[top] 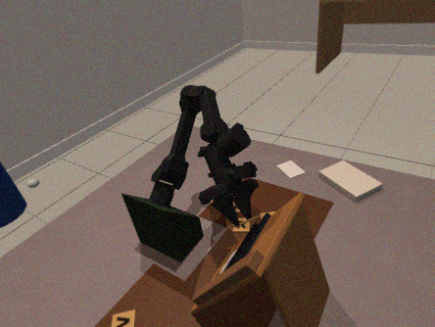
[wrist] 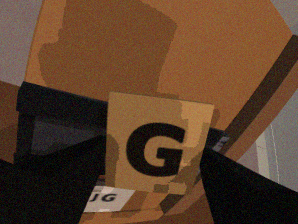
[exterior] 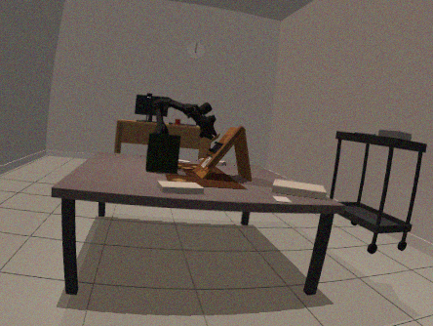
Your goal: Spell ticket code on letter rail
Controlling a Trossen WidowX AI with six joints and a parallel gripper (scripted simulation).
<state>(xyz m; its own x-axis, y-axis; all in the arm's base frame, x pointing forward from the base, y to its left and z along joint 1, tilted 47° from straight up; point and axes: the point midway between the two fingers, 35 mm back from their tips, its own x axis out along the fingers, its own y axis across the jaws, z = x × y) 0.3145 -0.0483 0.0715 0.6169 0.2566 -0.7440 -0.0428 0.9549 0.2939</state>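
Note:
My gripper point(top: 244, 221) point(exterior: 213, 139) point(wrist: 154, 149) is shut on the G tile point(wrist: 150, 107), whose letter is upright in the wrist view. It holds the tile in front of the dark rail point(top: 250, 243) point(wrist: 60, 101) on the tilted wooden board point(top: 283, 220) point(wrist: 215, 50). Whether the tile touches the rail I cannot tell. The white ticket point(top: 228, 261) point(wrist: 109, 199) shows "JG" in the wrist view; the rest is hidden. The R tile point(top: 241, 225) lies below the fingertips in the top view, and a V-like tile point(top: 123, 320) lies at the bottom.
A dark green panel point(top: 164, 230) point(exterior: 163, 153) stands beside the arm base. A brown mat point(top: 318, 206) lies under the board. A pale block point(top: 350, 180) point(exterior: 299, 187) and a white card point(top: 291, 168) point(exterior: 282, 199) lie beyond it. Another pale block point(exterior: 180, 187) lies near the table edge.

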